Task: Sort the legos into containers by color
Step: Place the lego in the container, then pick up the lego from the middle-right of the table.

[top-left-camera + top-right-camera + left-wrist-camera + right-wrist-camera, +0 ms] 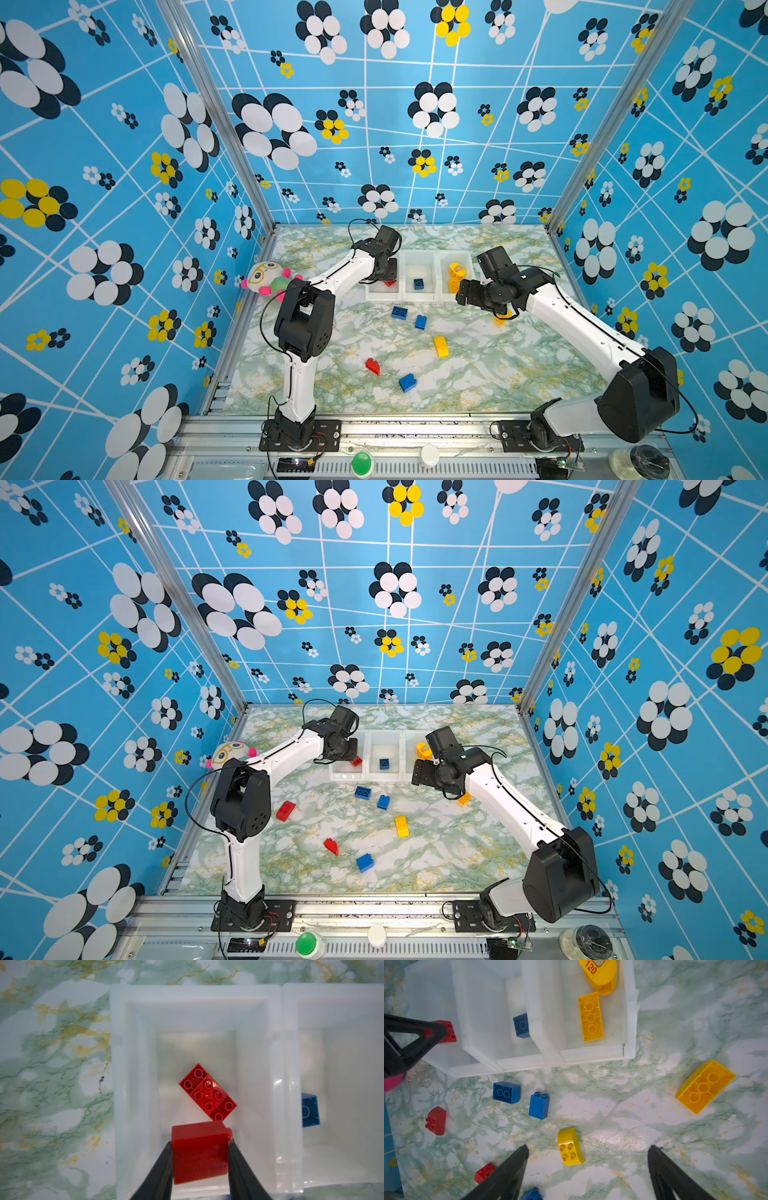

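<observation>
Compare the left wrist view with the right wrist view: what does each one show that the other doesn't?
Only the left wrist view shows the flat red brick lying in the left bin. Only the right wrist view shows the right bin, its two yellow pieces, and loose bricks on the table. Both show the left gripper shut on a red brick and the middle bin's blue brick.

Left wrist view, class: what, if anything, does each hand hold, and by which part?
The left hand holds a red brick by its two smooth opposite sides, over the left bin. The right hand is open and holds nothing.
</observation>
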{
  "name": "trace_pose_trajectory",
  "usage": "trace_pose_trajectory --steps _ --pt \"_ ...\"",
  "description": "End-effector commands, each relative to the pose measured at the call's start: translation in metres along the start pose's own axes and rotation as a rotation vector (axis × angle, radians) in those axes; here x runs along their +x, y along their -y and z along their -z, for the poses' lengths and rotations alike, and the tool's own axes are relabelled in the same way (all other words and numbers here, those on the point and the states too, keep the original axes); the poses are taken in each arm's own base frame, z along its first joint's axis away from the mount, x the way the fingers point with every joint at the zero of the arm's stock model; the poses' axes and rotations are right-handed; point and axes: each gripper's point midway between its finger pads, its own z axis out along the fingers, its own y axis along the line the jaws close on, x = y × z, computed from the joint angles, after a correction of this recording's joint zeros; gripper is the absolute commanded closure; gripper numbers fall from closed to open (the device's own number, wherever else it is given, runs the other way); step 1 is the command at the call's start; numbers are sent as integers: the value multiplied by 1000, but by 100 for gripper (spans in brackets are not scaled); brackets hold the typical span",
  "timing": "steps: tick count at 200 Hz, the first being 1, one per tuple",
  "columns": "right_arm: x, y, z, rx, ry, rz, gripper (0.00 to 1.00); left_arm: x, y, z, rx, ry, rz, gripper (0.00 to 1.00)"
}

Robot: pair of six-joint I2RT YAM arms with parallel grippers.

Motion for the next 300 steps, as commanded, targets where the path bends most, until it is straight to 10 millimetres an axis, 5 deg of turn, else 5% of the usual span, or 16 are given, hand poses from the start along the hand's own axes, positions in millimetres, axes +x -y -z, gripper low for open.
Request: trace_pose_trajectory --steps 1,29,89,134,196,248,300 --pt "5 -1 -2 -12 -9 -6 8 -4 -5 6 -42 7 -24 50" --pt "4 -4 -4 -16 -12 -6 8 0 -5 5 -45 5 -21 36" --pt "3 5 -2 28 -7 -1 7 -5 7 27 40 71 7 28" --pt "2 34 -8 112 -17 -51 6 0 18 56 155 132 40 20" --pt "-2 77 -24 234 -49 -123 5 27 8 95 231 173 81 12" --pt "1 122 -45 307 -102 -240 6 51 1 114 278 173 93 8" --pt "9 147 -70 330 -144 -337 12 65 -6 119 297 167 120 7"
